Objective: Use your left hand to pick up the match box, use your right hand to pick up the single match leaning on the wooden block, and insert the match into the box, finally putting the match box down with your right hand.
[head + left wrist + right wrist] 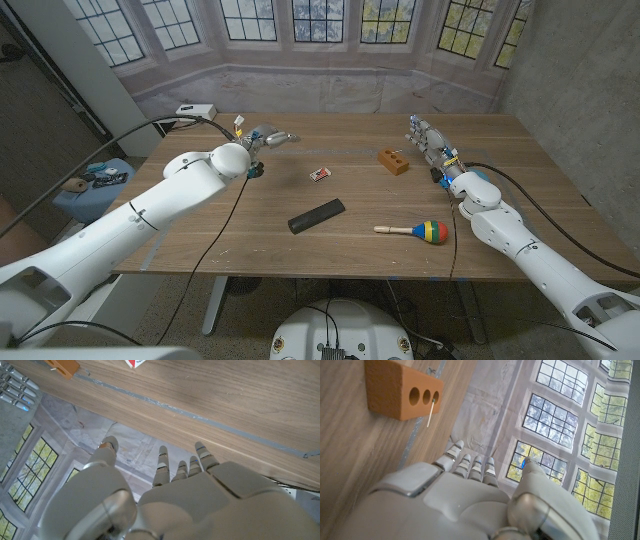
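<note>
1. Match box point(320, 174) lies on the wooden table point(250, 230) near its middle, slightly toward the far side, apart from both hands; one corner of it also shows in the left wrist view point(135, 363).
2. Match point(431, 413), thin and pale, leans against the holed face of the wooden block point(400, 389); the block sits right of the match box point(394, 161).
3. Right hand point(430, 140) is just right of the block, fingers extended and apart, holding nothing, not touching block or match.
4. Left hand point(266, 138) is over the table, a short way to the left of the match box, fingers spread and empty.
5. Black bar point(316, 215) lies nearer the robot, and a coloured maraca point(414, 231) lies to its right.
</note>
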{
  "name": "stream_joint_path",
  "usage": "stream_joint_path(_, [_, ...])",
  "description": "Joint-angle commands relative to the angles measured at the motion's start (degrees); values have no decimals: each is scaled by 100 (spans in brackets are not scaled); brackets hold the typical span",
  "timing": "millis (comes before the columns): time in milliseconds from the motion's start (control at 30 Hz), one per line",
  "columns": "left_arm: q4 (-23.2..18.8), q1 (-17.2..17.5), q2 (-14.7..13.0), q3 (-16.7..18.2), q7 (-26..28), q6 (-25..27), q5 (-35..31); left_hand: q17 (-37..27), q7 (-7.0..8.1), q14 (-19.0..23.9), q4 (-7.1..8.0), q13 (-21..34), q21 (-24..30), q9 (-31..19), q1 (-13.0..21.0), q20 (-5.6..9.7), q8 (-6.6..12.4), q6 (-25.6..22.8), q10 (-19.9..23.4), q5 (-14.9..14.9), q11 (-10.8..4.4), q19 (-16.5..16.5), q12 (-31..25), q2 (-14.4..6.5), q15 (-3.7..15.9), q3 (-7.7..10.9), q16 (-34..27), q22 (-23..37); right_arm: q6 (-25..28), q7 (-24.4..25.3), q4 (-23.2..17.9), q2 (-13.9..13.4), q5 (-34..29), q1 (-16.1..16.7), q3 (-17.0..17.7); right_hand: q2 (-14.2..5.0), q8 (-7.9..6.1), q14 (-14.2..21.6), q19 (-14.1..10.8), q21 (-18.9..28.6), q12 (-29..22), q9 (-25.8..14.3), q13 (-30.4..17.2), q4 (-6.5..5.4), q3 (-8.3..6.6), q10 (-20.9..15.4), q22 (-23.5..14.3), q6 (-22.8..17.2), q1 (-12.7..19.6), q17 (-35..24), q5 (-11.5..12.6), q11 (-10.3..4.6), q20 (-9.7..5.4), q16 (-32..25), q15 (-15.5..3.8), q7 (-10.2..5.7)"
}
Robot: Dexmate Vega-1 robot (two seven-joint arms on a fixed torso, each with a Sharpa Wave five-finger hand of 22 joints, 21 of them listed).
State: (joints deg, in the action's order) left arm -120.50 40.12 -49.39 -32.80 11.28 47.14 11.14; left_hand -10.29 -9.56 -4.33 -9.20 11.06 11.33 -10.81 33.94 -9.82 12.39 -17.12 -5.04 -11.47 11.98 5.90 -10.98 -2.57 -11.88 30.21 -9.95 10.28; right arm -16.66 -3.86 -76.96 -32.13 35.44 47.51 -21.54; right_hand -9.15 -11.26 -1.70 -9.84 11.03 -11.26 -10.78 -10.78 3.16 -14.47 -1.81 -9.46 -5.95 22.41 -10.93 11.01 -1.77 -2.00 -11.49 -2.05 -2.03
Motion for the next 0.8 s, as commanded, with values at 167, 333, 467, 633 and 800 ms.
stream_joint_path(167, [-152,-897,0,-719,-420,832,-422,-7,-163,-101,-7,7,-7,-5,106,-26,-25,-137,-71,-62,51,-67,-10,3,-29,-37,-15,25,-131,-37,88,25,24,13,41,5,-56,51,-49,37,-25,-15,-22,62,-23,-79,-23,-82,65,-6,-6,21,-223,-34,-75,-5])
stream_joint_path(333, [-217,-1054,25,-874,-463,1050,-544,-7,-211,-90,-1,1,20,-3,127,-68,2,-309,-33,-90,50,-33,-42,-1,-30,-55,-43,29,-149,-53,99,20,41,35,52,6,-55,53,-59,36,-23,-15,-22,71,-26,-80,-23,-91,67,-7,-9,20,-226,-33,-75,0])
stream_joint_path(467, [-274,-1170,50,-975,-515,1294,-590,-7,-220,-77,1,-2,31,0,142,-68,7,-390,4,-106,52,-21,-60,-5,-32,-65,-55,31,-173,-67,125,38,62,48,55,9,-54,55,-65,36,-21,-15,-22,76,-28,-79,-23,-95,69,-7,-11,22,-229,-33,-71,8])
stream_joint_path(633, [-383,-1363,97,-1167,-530,1745,-666,-8,-228,-108,10,-4,13,2,144,-100,9,-475,37,-117,55,-79,-73,-8,-40,-82,-49,33,-208,-88,138,58,72,59,51,9,-54,62,-71,35,-20,-15,-22,81,-30,-80,-23,-103,70,-7,-13,22,-225,-36,-68,17])
stream_joint_path(800, [-426,-1623,118,-1373,-653,2130,-627,-9,-248,-146,29,-7,7,5,128,-151,-34,-449,33,-122,59,-114,-70,-15,-44,-108,-43,34,-265,-115,153,73,74,66,53,7,-55,66,-72,31,-18,-15,-23,90,-35,-80,-23,-118,75,-7,-15,25,-221,-36,-61,17])
